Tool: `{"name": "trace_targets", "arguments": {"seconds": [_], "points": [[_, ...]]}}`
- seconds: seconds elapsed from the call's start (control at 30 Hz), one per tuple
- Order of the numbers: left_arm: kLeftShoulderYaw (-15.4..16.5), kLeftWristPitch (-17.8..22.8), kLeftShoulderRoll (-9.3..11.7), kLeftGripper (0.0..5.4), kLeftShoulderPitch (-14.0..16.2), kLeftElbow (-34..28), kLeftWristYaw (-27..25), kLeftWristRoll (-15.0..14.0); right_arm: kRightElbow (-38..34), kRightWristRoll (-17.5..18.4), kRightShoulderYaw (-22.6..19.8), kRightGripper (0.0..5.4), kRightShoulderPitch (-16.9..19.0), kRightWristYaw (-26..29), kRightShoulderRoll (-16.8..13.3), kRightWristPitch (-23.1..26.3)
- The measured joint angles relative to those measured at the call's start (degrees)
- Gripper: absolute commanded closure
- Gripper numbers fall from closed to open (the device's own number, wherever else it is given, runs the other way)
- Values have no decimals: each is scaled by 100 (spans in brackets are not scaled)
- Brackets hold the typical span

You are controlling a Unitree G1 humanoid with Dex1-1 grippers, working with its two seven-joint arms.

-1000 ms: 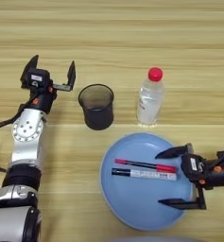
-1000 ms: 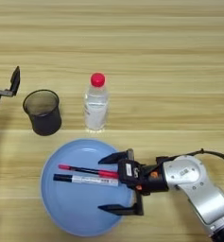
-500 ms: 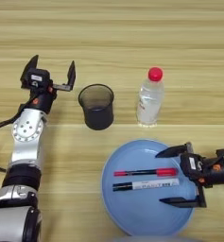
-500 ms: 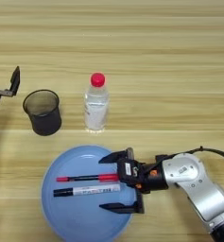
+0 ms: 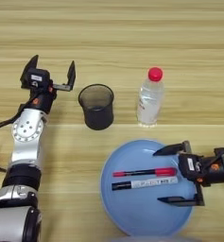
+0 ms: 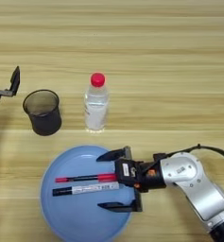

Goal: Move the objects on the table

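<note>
Over plate [image 5: 132, 208] | right claw [image 6: 117, 180] spread wide at markers [image 6: 85, 183] | left claw [image 5: 49, 73] open, parked | risk: markers nudged, rolled away

On the table [image 5: 132, 42] you have the cup [image 5: 96, 106] at centre left, with the bottle [image 5: 149, 97] standing to its right. Nearer you sits the plate [image 5: 132, 212], and on it the two markers [image 5: 145, 178] lie side by side. Your right gripper [image 5: 166, 176] is over the plate's right part, your left gripper [image 5: 51, 71] just left of the cup.
</note>
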Motion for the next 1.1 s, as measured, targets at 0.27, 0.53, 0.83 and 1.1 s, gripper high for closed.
{"name": "trace_targets", "arguments": {"seconds": [0.27, 0.53, 0.83, 1.1], "points": [[0, -1, 0, 0, 0, 0, -1, 0, -241, 132, -41, 3, 0, 7, 7, -17], [0, 0, 0, 0, 0, 0, -1, 0, -329, 162, -9, 3, 72, 150, -142, 152], [-1, 0, -1, 0, 0, 0, -2, 0, -476, 156, 50, 3, 252, 257, -294, 232], [-1, 0, -1, 0, 0, 0, -12, -1, -568, 150, 81, 3, 419, 286, -413, 206]]}}
